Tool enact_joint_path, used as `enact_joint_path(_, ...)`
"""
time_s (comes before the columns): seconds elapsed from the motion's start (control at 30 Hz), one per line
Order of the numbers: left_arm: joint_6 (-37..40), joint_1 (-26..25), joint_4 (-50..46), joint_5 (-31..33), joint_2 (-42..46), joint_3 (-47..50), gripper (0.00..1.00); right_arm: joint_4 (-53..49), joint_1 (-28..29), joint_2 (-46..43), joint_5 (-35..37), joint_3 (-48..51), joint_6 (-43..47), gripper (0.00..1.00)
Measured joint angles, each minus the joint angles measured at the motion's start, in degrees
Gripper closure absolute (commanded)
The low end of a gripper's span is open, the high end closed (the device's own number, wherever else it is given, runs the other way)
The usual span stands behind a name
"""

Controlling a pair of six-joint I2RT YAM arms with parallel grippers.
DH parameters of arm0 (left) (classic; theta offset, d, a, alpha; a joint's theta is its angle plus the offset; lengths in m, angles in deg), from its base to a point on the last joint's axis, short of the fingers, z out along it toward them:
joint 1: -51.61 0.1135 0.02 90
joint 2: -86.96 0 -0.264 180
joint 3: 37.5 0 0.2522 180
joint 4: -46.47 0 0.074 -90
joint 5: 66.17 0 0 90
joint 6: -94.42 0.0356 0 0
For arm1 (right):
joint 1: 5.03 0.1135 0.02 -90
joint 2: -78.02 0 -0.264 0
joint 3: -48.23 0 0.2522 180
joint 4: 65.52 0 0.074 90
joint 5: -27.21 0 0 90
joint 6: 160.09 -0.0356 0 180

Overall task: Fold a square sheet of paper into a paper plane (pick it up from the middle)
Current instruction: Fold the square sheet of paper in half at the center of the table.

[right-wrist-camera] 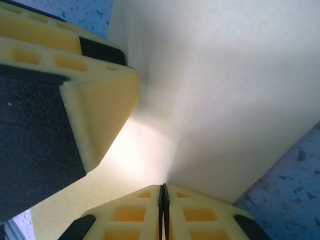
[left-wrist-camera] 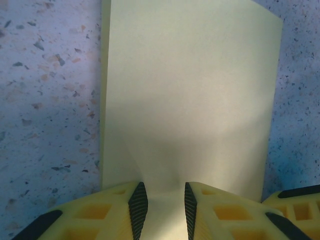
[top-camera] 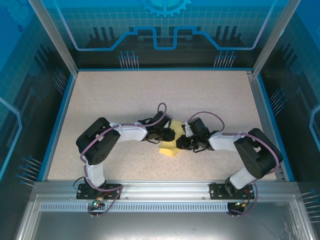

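The square sheet of paper [top-camera: 169,148] is plain yellow and lies at the middle of the table between my two grippers. In the left wrist view the sheet of paper [left-wrist-camera: 190,90] looks like a tall rectangle with a pucker near my fingers. My left gripper [left-wrist-camera: 161,205] is open, its pads a narrow gap apart with paper bulging up between them. My right gripper [right-wrist-camera: 163,192] is shut on the paper [right-wrist-camera: 235,90], its pads pressed together on a raised ridge. From above, the left gripper [top-camera: 173,135] and right gripper [top-camera: 183,143] almost touch over the sheet.
The speckled beige table [top-camera: 125,100] has blue rails along its sides and a metal rail at the near edge. A finger of the left gripper [right-wrist-camera: 100,115] stands close by in the right wrist view. A right finger [left-wrist-camera: 300,200] edges into the left wrist view.
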State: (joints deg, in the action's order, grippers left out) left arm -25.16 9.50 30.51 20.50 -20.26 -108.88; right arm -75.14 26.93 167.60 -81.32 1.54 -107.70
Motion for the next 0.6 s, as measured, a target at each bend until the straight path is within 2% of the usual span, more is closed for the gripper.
enact_joint_path(0.33,0.2,0.11,-0.52,-0.11,-0.37,-0.55,0.68,-3.65,1.92,-2.01,-0.66,0.7,4.68,0.89)
enact_joint_path(0.6,0.22,0.31,-1.27,-0.59,-0.7,-1.18,0.68,-7.06,3.63,-7.1,-1.03,3.61,2.91,0.89)
